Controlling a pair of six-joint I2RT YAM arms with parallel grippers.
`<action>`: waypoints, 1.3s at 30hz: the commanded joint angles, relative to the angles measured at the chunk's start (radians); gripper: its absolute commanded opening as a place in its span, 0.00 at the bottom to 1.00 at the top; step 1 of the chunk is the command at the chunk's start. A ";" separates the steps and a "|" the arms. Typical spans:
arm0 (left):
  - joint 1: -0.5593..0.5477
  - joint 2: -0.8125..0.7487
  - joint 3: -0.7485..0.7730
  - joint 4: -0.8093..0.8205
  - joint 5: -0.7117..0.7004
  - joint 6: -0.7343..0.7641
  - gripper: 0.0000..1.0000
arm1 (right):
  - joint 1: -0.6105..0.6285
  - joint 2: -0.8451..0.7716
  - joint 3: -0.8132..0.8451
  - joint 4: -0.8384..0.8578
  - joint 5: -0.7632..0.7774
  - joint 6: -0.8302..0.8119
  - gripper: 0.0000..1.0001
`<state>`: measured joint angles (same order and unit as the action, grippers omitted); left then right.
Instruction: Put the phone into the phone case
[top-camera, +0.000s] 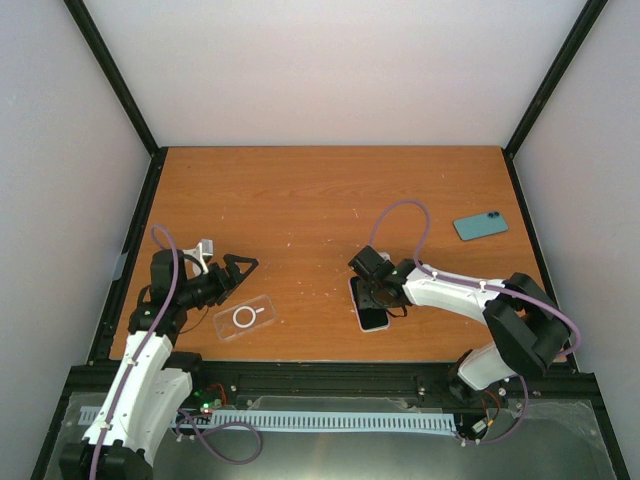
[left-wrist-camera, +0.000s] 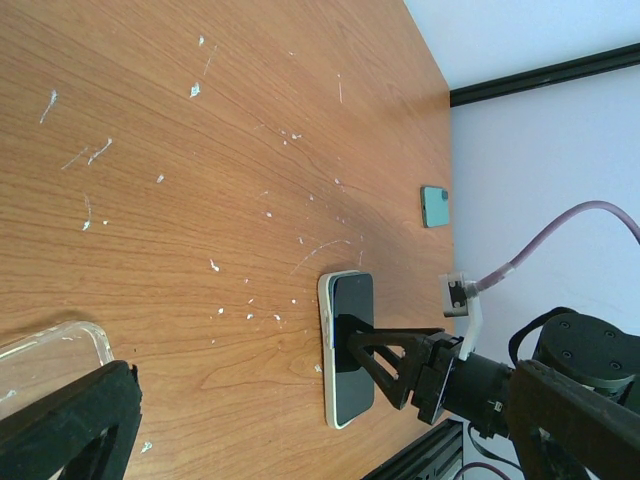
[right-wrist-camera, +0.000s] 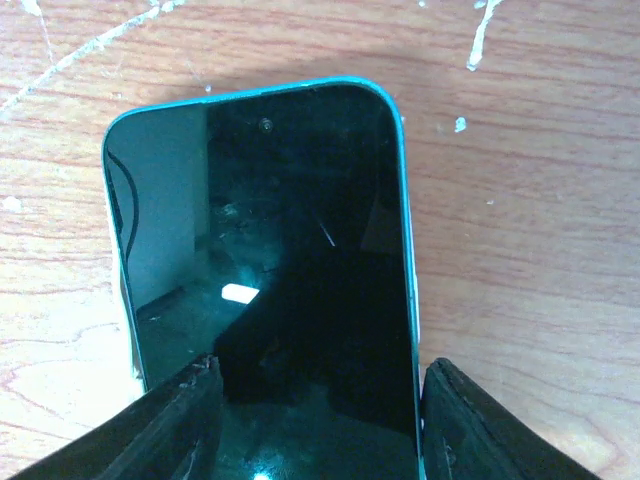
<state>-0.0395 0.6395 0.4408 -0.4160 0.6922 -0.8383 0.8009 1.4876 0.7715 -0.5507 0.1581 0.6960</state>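
Your right gripper (right-wrist-camera: 320, 380) hovers over the phone (right-wrist-camera: 270, 220); it does not pinch it yet. The phone lies flat on the table (top-camera: 320, 200), well apart from the clear case (top-camera: 243, 318) beside your spread left gripper (top-camera: 240, 268). Lifting, carrying and seating all remain.

Black-screened phone (top-camera: 374, 319), clear phone case (top-camera: 244, 318), orange-brown table (top-camera: 300, 200).
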 joint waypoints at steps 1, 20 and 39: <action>0.000 0.001 0.021 0.022 0.001 0.015 0.99 | 0.000 0.019 -0.010 0.029 -0.008 0.027 0.52; -0.046 0.072 -0.005 0.097 0.076 0.035 0.87 | -0.003 -0.076 -0.031 0.112 -0.185 -0.005 0.63; -0.391 0.408 0.001 0.347 -0.094 -0.087 0.74 | -0.063 -0.065 -0.210 0.461 -0.396 0.040 0.85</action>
<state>-0.3988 0.9894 0.4324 -0.1627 0.6296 -0.8997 0.7414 1.3983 0.6022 -0.2340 -0.1394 0.7055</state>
